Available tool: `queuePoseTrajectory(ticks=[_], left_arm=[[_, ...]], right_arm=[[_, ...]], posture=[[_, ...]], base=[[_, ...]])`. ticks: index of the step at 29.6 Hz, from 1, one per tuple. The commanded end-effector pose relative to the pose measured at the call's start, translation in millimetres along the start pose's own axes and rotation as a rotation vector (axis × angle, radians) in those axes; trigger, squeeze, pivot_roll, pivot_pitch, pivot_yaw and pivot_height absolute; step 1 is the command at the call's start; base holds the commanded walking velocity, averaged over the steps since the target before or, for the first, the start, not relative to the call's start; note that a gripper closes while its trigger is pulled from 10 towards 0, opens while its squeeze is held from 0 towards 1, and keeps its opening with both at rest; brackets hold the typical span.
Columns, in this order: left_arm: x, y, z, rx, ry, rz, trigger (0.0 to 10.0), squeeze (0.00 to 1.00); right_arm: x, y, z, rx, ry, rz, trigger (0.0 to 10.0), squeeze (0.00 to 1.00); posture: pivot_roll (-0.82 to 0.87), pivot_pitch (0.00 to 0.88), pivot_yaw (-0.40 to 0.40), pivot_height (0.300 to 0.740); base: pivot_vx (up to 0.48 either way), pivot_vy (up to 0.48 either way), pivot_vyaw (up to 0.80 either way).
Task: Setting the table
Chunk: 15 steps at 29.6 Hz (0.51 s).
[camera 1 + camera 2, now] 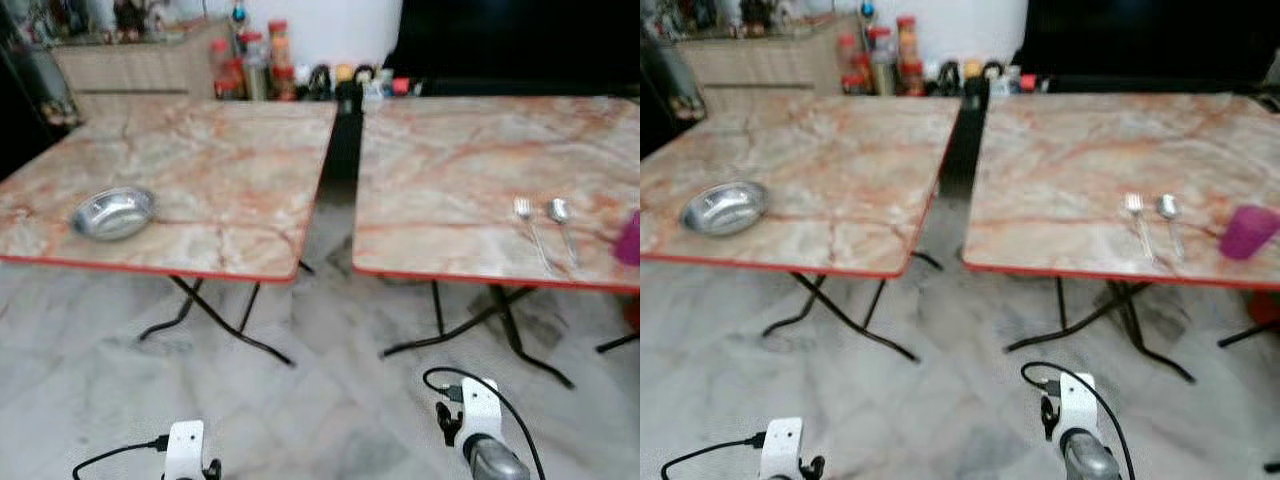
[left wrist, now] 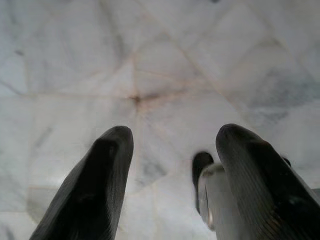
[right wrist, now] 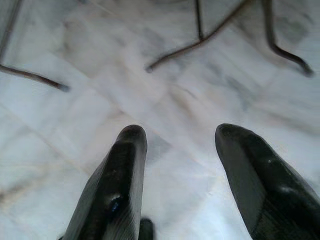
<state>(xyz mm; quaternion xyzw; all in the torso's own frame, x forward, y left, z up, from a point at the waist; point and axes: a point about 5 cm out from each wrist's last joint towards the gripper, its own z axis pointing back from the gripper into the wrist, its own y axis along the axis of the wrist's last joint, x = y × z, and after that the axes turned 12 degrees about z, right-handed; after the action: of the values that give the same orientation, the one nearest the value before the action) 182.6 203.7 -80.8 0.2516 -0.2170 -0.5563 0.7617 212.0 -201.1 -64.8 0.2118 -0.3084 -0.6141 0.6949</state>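
Observation:
Two marble-patterned folding tables with red edges stand side by side. A steel bowl [image 1: 112, 213] rests near the front of the left table [image 1: 220, 160]. On the right table [image 1: 480, 170] a fork [image 1: 528, 228] and a spoon [image 1: 562, 222] lie side by side, with a purple cup [image 1: 1246, 231] just to their right. Both arms hang low over the floor. My left gripper [image 2: 170, 160] is open above pale marble tiles, holding nothing. My right gripper [image 3: 177, 165] is open too, near the right table's black legs [image 3: 210, 35].
A dark gap [image 1: 340, 150] separates the two tables. Jars and bottles [image 1: 250, 62] crowd a low counter behind them. Black folding legs [image 1: 220, 315] stand under each table on the marble floor [image 1: 320, 400]. A dark screen [image 1: 520, 40] fills the back right.

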Motion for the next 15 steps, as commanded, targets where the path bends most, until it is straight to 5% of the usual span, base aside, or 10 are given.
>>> queuePoseTrajectory(ticks=[1, 11, 15], left_arm=[[-5.4, -0.2, 0.1, -0.011, 0.018, -0.007, 10.0, 0.00], [-6.5, 2.8, -0.4, -0.005, 0.013, -0.005, 10.0, 0.00], [-3.9, 3.6, -0.8, -0.003, 0.009, -0.006, 10.0, 0.00]], right_arm=[[-11.5, -14.4, 2.7, -0.064, 0.032, 0.008, 10.0, 0.00], [-18.9, -33.6, 8.3, -0.126, 0.069, 0.037, 10.0, 0.00], [-20.5, -31.5, 7.8, -0.114, 0.081, 0.058, 10.0, 0.00]], posture=[[-0.03, 0.000, 0.045, 0.740], [-0.03, 0.000, 0.049, 0.740], [-0.03, 0.000, 0.050, 0.740]], base=[[0.000, 0.000, 0.00], [0.000, 0.000, 0.00], [0.283, 0.000, 0.00]])
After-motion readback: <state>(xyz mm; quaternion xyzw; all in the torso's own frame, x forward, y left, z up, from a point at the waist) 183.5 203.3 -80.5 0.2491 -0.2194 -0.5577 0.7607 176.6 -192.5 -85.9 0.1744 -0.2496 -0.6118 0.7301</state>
